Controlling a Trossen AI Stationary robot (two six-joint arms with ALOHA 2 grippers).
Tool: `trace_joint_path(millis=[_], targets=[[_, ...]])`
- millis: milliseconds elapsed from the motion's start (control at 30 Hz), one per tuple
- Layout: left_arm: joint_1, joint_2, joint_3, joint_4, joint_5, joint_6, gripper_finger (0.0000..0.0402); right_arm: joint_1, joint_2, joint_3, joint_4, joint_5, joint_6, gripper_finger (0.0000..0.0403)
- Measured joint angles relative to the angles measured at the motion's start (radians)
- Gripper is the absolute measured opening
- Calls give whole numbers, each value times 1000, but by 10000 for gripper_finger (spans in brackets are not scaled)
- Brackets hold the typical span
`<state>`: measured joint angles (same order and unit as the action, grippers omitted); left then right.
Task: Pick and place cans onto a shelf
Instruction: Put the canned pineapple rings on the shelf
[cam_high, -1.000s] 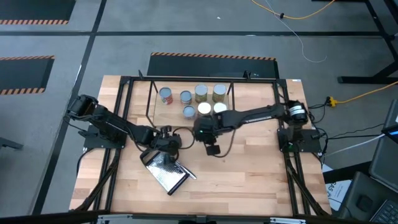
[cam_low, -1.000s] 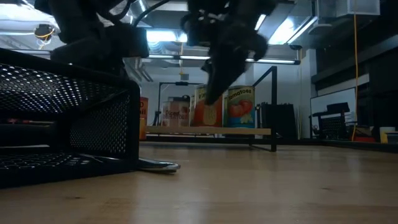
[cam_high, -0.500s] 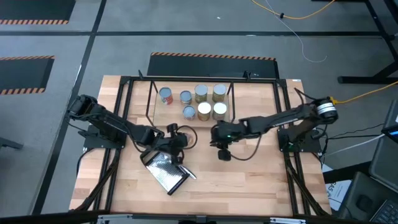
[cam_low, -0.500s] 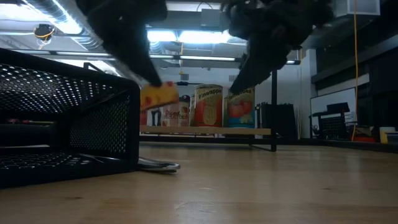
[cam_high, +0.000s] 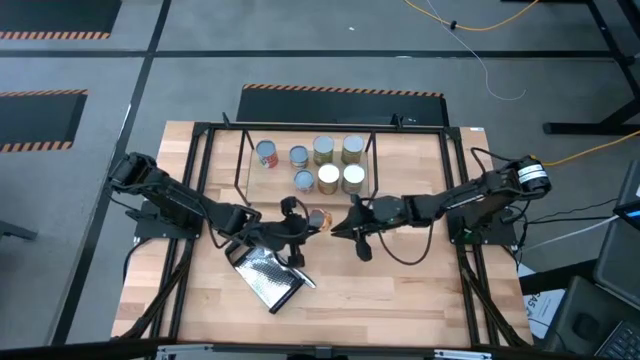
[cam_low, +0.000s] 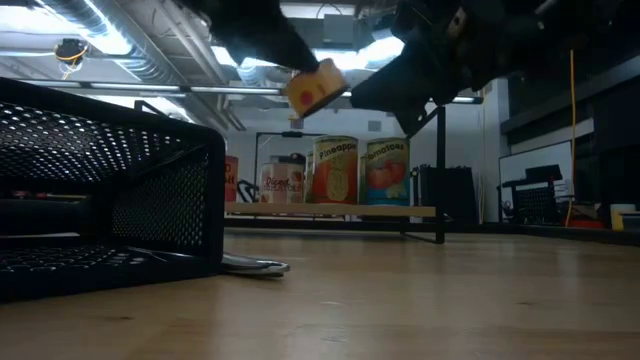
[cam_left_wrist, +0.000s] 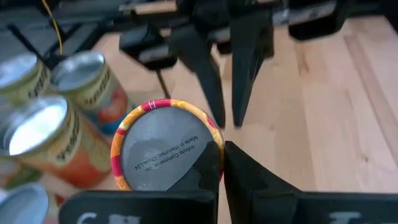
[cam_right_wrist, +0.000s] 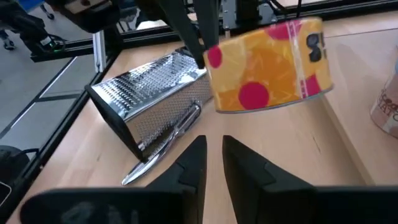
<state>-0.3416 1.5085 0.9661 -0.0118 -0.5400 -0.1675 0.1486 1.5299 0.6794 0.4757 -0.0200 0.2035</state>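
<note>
Since the earlier frame our left gripper (cam_high: 305, 222) has carried the orange-and-pink can (cam_high: 318, 218) up toward the middle of the frame, and our right gripper (cam_high: 345, 226) has drawn back from the shelf to face it.

We hold that can (cam_low: 314, 86) clamped in the left fingers (cam_left_wrist: 261, 186), tilted and clear of the wooden table (cam_high: 420, 290), while the right gripper (cam_right_wrist: 214, 163) holds nothing, its fingers a narrow slit apart just below the can (cam_right_wrist: 270, 65) in its own view. Seven cans (cam_high: 325, 165) stand on the shelf (cam_high: 240, 165) at upper centre, well apart from both grippers. The metal grater (cam_high: 268, 280) lies lower left of centre, near the left arm; bare board lies open across the lower right up to the black frame (cam_high: 470, 290).
</note>
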Motion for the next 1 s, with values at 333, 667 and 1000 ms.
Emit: trace_joint_path(millis=[333,667,1000], targets=[[-3,0,0,82,0,71,2,0,0,0,40,-88,-28,58],[-6,0,0,113,1,75,1,-10,0,0,70,-113,-26,58],[-6,0,0,113,1,75,1,-10,0,1,74,-113,-24,58]])
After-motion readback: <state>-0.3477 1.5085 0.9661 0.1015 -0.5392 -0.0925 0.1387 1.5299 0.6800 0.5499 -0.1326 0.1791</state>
